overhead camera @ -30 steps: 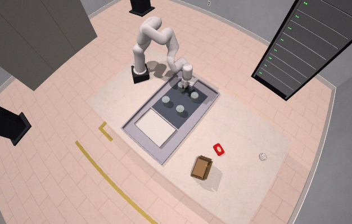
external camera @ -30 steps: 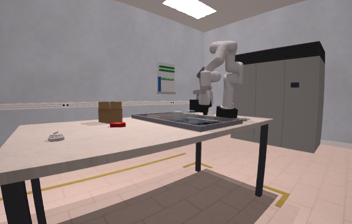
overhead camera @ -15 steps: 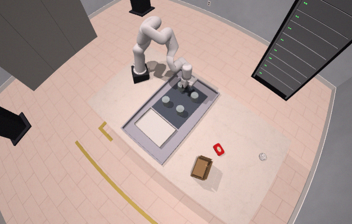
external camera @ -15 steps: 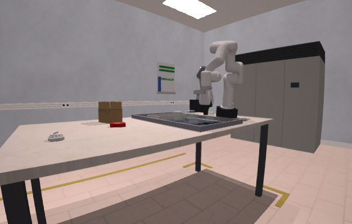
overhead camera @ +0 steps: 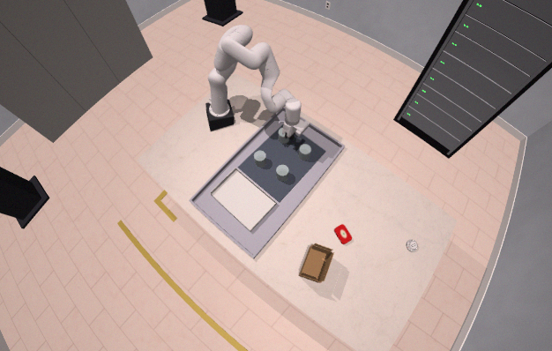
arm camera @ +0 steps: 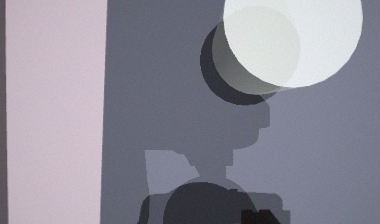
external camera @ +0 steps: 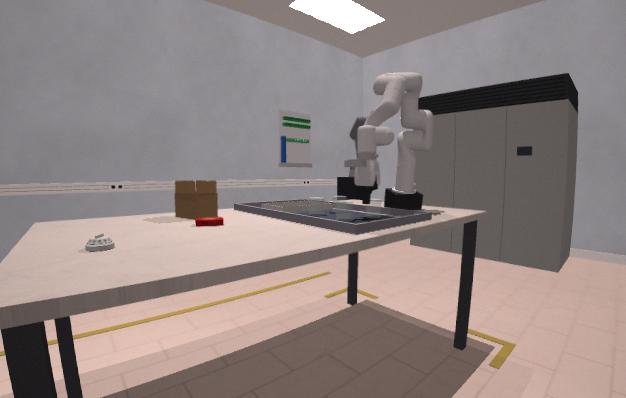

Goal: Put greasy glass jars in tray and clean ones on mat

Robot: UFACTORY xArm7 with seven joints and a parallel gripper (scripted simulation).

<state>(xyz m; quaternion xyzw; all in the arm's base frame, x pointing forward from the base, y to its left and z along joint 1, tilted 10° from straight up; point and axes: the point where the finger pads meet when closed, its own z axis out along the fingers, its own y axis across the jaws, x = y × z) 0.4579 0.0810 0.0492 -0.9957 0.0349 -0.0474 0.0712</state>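
Hovering over the drying mat's [overhead camera: 288, 165] far end, gripper [overhead camera: 287, 132] fingers pressed together, pinching nothing. Three glass jars [overhead camera: 259, 155] visible upright on the mat; white tray [overhead camera: 243, 199] just beside it. No readable writing; wall poster [external camera: 295, 138] text illegible.

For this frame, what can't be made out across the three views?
- Claw: top view, wrist hides the fingertips; the wrist view shows only shadow.
- Fourth jar: largely covered by the arm.
- Jars: barely discernible in the exterior view.
- Grease: invisible on any jar.
- Small grey object: too small to identify.
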